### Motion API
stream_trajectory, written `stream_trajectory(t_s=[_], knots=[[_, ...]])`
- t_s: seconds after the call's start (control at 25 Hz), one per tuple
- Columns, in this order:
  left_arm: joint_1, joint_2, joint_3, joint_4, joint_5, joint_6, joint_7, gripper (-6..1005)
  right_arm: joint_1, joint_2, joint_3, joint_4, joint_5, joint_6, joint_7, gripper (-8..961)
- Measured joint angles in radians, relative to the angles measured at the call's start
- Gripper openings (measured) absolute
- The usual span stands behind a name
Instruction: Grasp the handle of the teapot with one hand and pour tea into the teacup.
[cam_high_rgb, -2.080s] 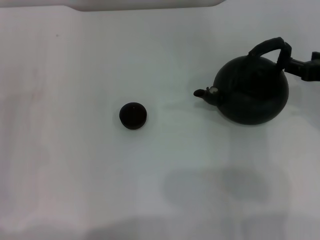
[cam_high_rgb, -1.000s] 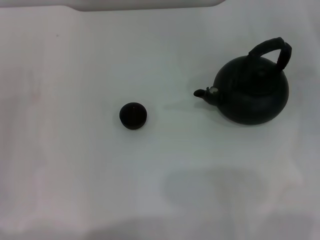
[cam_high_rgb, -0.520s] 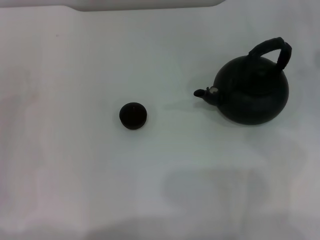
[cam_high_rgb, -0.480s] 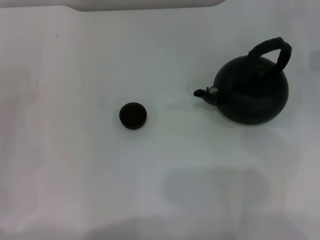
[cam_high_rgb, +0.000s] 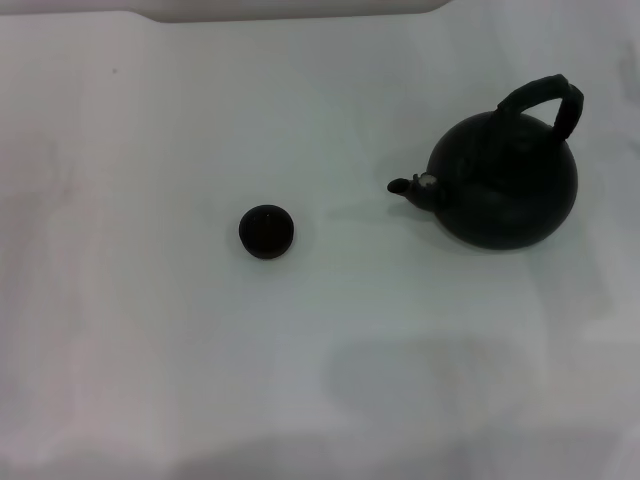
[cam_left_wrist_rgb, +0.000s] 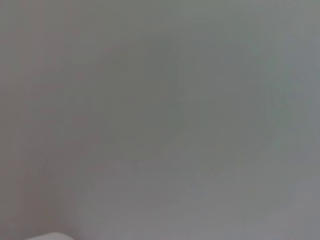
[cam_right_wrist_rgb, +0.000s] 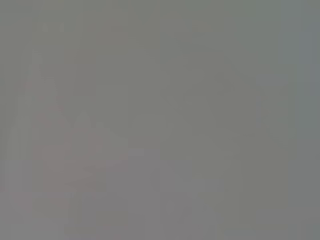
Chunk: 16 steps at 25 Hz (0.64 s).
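Note:
The large matte-black teapot (cam_high_rgb: 505, 185) stands upright on the white table at the right in the head view. Its short spout (cam_high_rgb: 405, 187), with a small silvery spot, points left toward the teacup. Its thick black arched handle (cam_high_rgb: 545, 98) stands over its top. The tiny dark round teacup (cam_high_rgb: 266, 231) sits near the middle, well apart from the pot. Neither gripper shows in the head view. Both wrist views show only a plain pale surface.
The white table (cam_high_rgb: 150, 350) spreads around both things. A pale raised edge (cam_high_rgb: 290, 10) runs along the far side. A faint grey shadow (cam_high_rgb: 430, 375) lies on the table in front of the teapot.
About two seconds ago the right gripper was at the handle's right end. It has drawn away out of the head view. The teapot and teacup have not moved.

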Motion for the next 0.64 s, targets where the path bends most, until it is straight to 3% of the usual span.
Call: stream_trajectory(t_s=[0.12,0.36,0.64], knots=[[-0.001,-0.001,0.000,0.000,-0.003,0.003,0.000,830,0.015,-0.002,0.001,0.072,-0.048,0.069,0.166,733],[0.002,0.000,0.000,0.000,-0.003,0.001,-0.001,829,0.017,-0.007,0.003,0.099,-0.179,0.207,0.309,733],[0.001,0.001,0.004,0.000,0.002,0.001,0.002,829,0.025,-0.010,0.014,0.111,-0.207,0.289,0.331,734]])
